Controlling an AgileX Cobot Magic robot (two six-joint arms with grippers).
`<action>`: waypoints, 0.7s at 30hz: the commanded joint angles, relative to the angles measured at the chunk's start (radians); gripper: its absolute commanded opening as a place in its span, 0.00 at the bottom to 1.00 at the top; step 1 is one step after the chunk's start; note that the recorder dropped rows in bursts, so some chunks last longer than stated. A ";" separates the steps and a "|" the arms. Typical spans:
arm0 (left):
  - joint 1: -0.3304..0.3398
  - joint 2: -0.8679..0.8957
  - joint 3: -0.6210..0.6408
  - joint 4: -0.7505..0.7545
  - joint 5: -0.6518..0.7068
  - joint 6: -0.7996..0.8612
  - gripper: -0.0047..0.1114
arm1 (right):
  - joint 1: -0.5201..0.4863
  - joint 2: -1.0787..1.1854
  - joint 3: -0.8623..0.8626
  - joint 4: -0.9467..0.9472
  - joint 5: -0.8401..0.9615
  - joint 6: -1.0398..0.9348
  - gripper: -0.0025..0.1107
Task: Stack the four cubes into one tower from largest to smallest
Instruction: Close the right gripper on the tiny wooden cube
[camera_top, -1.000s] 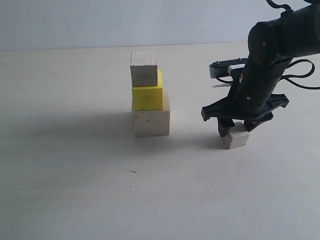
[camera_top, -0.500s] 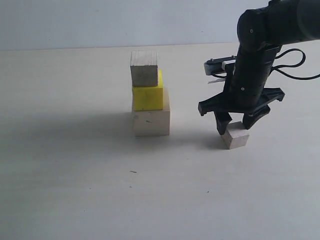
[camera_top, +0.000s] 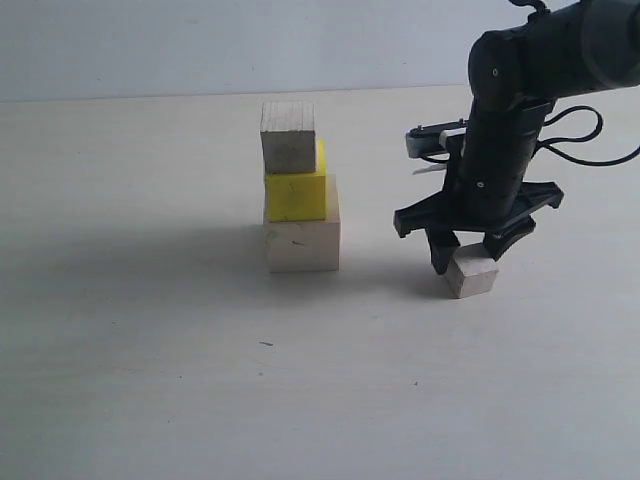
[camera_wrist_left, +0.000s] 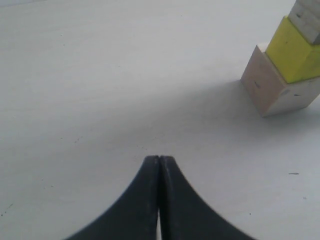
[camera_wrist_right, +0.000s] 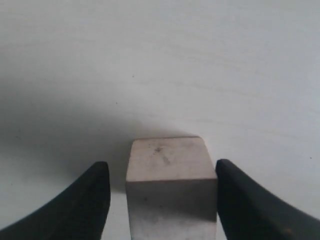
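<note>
Three cubes stand as a column: the large pale wood cube (camera_top: 302, 240) (camera_wrist_left: 270, 85) on the table, the yellow cube (camera_top: 296, 193) (camera_wrist_left: 295, 50) on it, the grainy wood cube (camera_top: 288, 140) (camera_wrist_left: 310, 17) on top. The tiny pale wood cube (camera_top: 472, 274) (camera_wrist_right: 170, 180) rests on the table to the right of the column. My right gripper (camera_top: 468, 258) (camera_wrist_right: 162, 167) is open and down around it, one finger (camera_wrist_right: 90, 200) on each side, with a gap showing on one side. My left gripper (camera_wrist_left: 159, 159) is shut on nothing, hovering over bare table away from the column.
The pale table top (camera_top: 150, 350) runs wide and flat around the column, with only small specks (camera_top: 266, 344) on it. The right arm (camera_top: 510, 120) with its cable rises behind the tiny cube. The left arm is outside the exterior view.
The right arm has shifted slightly left and settled its fingers lower around the tiny cube. The tiny cube and the column have not moved.
</note>
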 joint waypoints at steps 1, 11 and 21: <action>-0.006 -0.004 0.004 -0.007 -0.013 0.001 0.04 | -0.004 0.015 -0.005 0.000 -0.021 -0.008 0.54; -0.006 -0.004 0.004 -0.007 -0.013 0.001 0.04 | -0.004 0.034 -0.005 0.000 -0.022 -0.008 0.52; -0.006 -0.004 0.004 -0.007 -0.013 0.001 0.04 | -0.004 0.034 -0.005 -0.011 -0.031 -0.017 0.26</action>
